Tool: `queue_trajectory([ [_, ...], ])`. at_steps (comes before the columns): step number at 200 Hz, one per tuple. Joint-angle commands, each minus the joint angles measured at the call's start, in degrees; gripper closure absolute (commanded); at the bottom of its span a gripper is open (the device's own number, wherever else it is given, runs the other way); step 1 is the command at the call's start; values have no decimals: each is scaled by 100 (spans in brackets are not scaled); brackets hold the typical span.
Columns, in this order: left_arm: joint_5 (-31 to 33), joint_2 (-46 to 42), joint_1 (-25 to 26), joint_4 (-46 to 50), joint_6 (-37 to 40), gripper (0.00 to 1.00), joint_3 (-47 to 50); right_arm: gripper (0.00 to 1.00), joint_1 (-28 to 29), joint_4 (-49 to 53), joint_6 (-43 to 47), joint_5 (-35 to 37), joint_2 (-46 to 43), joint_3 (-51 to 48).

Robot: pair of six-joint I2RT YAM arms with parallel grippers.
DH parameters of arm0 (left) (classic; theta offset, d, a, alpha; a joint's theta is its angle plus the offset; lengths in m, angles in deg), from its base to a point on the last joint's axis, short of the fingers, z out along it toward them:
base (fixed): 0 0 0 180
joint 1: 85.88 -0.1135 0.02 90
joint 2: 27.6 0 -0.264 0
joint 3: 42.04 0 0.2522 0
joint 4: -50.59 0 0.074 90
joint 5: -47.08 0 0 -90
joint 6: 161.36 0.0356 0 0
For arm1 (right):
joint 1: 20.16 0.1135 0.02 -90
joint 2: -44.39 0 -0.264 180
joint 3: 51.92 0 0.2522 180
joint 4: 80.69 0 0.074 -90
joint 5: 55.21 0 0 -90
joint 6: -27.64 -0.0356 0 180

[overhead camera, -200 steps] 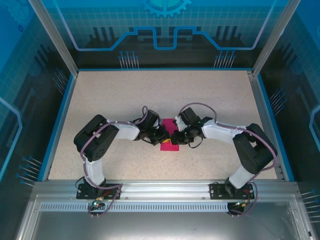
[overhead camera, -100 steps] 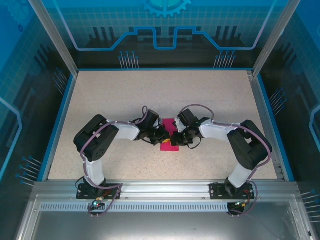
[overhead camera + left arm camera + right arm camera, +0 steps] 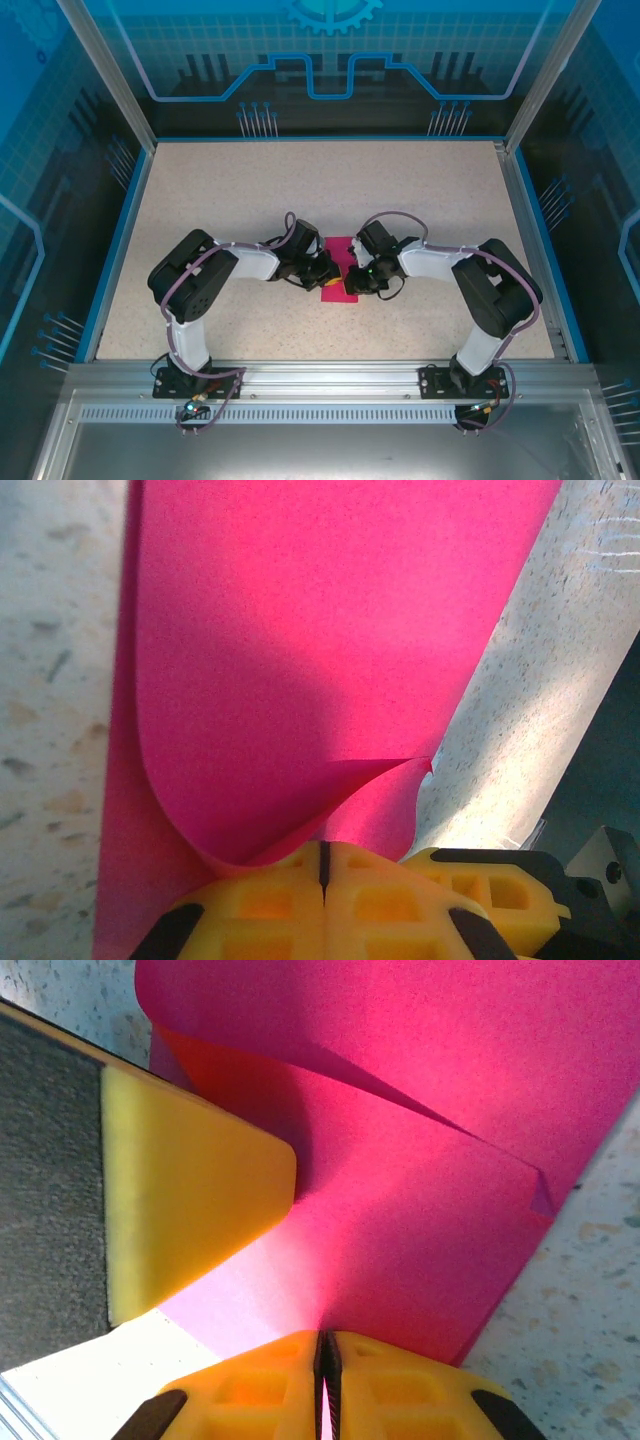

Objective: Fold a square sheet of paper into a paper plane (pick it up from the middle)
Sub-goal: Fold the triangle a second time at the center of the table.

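The square sheet of paper (image 3: 337, 289), magenta and partly folded over on itself, is found at the middle of the speckled table (image 3: 230, 190), between the two grippers. Its 9 o'clock side is pinched by the left gripper (image 3: 322, 868), whose yellow jaws are pressed together on a curled fold. Its 3 o'clock side is pressed down by the right gripper (image 3: 325, 1358), whose jaws are closed to a thin slit with pink showing in it. A yellow finger pad (image 3: 190, 1215), judged to be the left gripper's, is seen against the sheet. With the thin sheet gripped on one side and pressed down on the other at close quarters, a tear could be caused by any outward pull, a skewed crease by uneven pressing, and a knock between fingers by a small misjudged move.
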Motion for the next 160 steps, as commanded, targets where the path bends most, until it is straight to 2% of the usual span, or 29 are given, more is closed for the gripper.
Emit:
queue_trajectory([
  [1, 291, 227, 56, 139, 29, 98, 124, 87, -60, 537, 97, 311, 1, -180],
  [22, 277, 219, 59, 142, 29, 98, 111, 87, -59, 553, 101, 152, -296, -149],
  [44, 284, 210, 58, 150, 27, 98, 122, 86, -34, 380, 16, -320, -564, -129],
  [79, 276, 226, 54, 153, 29, 98, 90, 86, 93, 48, -191, -686, -530, -96],
  [124, 275, 219, 61, 187, 43, 98, 60, 86, 1, 402, -76, -70, -192, -132],
  [160, 300, 222, 61, 229, 67, 98, 61, 86, -277, 452, 39, -60, -122, -392],
])
